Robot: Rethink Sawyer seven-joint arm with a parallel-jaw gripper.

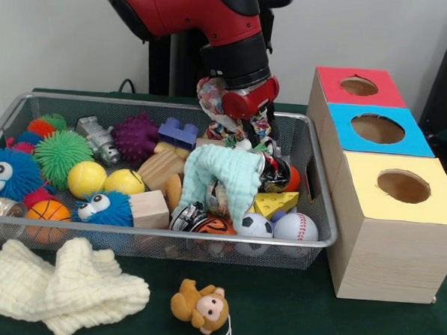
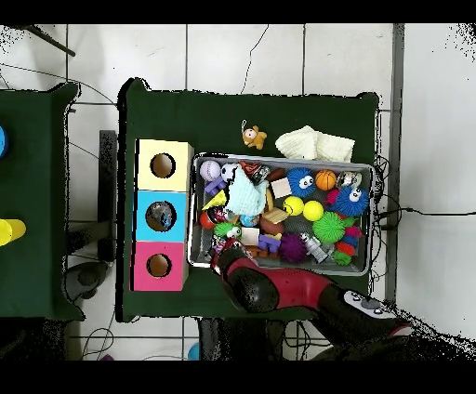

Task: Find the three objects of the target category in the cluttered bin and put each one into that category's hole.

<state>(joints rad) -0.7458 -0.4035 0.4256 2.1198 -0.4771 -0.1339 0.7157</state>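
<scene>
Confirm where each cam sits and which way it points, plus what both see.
Front view: low, across the table from the robot, facing it over the wire bin; the red arm comes down from the top into the bin's far side.
Overhead view: above the table, looking straight down; the arm enters from the bottom edge.
Shared: the bin, the box with three holes, the toy monkey, the cream cloth.
</scene>
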